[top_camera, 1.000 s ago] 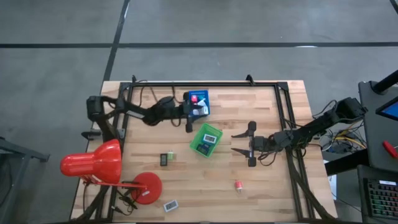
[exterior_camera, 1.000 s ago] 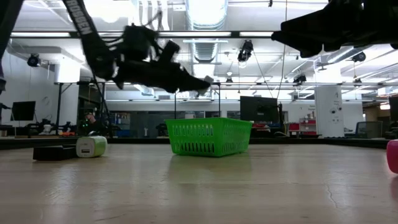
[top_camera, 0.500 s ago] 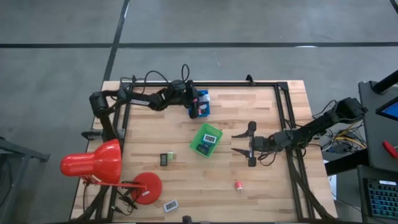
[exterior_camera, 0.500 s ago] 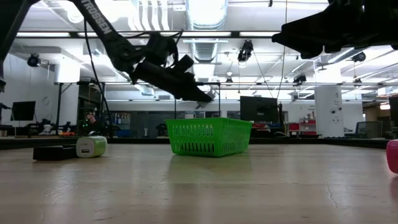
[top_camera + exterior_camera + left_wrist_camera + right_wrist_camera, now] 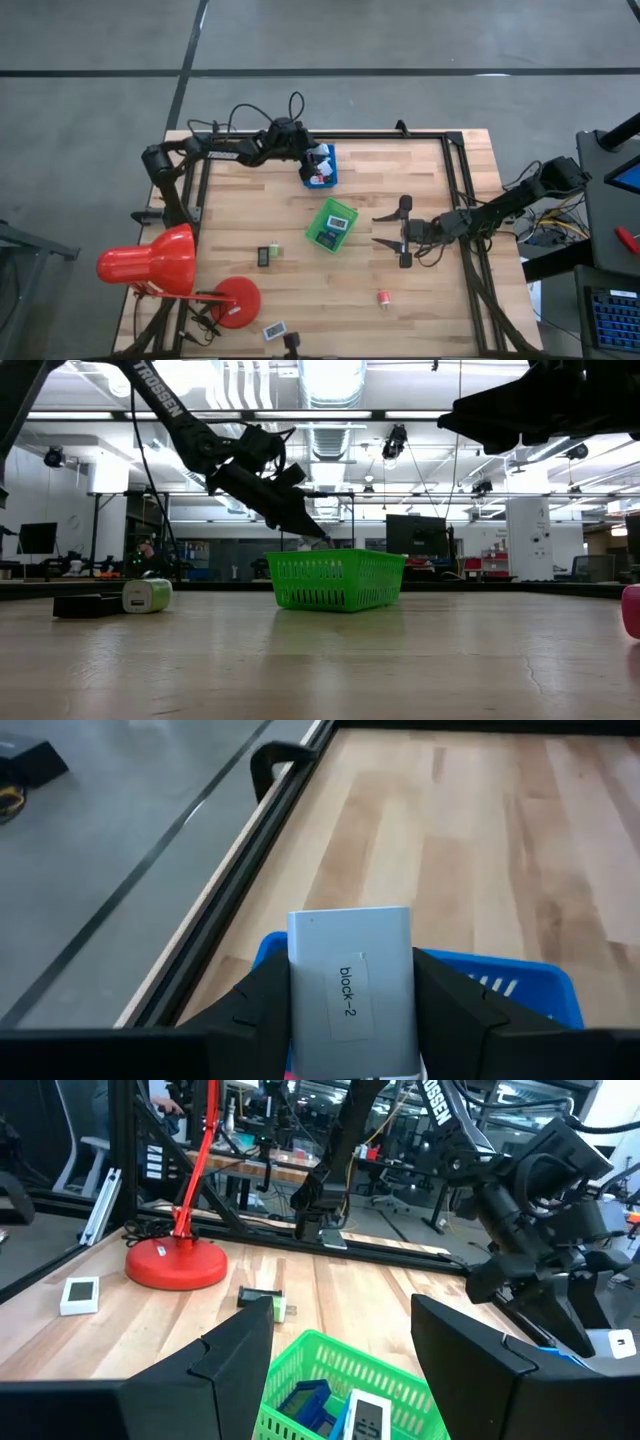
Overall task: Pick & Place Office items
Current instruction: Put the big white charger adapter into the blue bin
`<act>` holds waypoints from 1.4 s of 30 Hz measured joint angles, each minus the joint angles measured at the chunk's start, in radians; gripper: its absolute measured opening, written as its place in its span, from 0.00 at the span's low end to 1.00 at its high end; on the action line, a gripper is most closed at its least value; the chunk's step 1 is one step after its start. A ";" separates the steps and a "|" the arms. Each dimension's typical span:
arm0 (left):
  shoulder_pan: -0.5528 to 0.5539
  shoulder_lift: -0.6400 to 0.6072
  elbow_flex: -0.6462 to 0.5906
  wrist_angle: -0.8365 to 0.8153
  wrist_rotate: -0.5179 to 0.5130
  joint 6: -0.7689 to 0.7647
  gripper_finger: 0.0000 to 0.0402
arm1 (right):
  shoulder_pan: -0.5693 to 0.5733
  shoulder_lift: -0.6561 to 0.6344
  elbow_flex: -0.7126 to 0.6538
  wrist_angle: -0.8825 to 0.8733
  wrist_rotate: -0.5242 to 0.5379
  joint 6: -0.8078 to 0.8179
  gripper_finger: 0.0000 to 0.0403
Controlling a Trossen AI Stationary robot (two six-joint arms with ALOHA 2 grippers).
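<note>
My left gripper [image 5: 316,162] reaches from the table's far left over the blue tray [image 5: 327,178] and is shut on a white block labelled "block-2" [image 5: 350,985]. A red piece also lies in that tray. The green tray [image 5: 331,224] at mid-table holds several pieces. Loose office items lie on the wood: a dark and green piece [image 5: 265,256], a pink-red one [image 5: 384,298] and a white one [image 5: 273,329]. My right gripper [image 5: 388,230] hangs open, level, to the right of the green tray, with nothing between its fingers. My left gripper pinches the white block by its two long sides [image 5: 296,1010] between its two fingers [image 5: 262,1015], which lie along those sides. It slants down from the table's far left. The labelled face is up and the block is over the blue tray [image 5: 500,982].
A red desk lamp [image 5: 150,265] with a round base [image 5: 235,303] stands at the near left corner. A black frame [image 5: 455,175] runs along the table's far and right sides. Bare wood lies between the trays and the near edge.
My left arm has swung toward the table's far edge, and its gripper has tipped downward over the blue tray, still shut on the white block. The right arm has kept still.
</note>
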 joint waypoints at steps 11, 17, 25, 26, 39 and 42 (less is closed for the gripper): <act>0.017 0.098 0.099 -0.125 0.064 -0.023 0.39 | 0.000 0.000 0.000 0.004 0.000 0.000 0.57; 0.018 0.166 0.225 -0.310 0.055 -0.021 0.39 | 0.000 0.000 0.000 0.000 0.000 0.000 0.57; 0.018 0.202 0.267 -0.349 -0.017 -0.014 0.39 | 0.000 0.000 0.000 -0.002 0.000 0.001 0.57; 0.018 0.201 0.267 -0.350 -0.020 -0.014 0.39 | 0.000 0.000 0.000 -0.002 0.001 0.001 0.57; 0.018 0.200 0.266 -0.373 -0.028 -0.018 0.39 | 0.000 0.000 0.000 -0.003 0.001 0.001 0.57; 0.018 0.200 0.266 -0.376 -0.031 -0.025 0.39 | 0.000 0.000 0.000 -0.003 0.001 0.001 0.57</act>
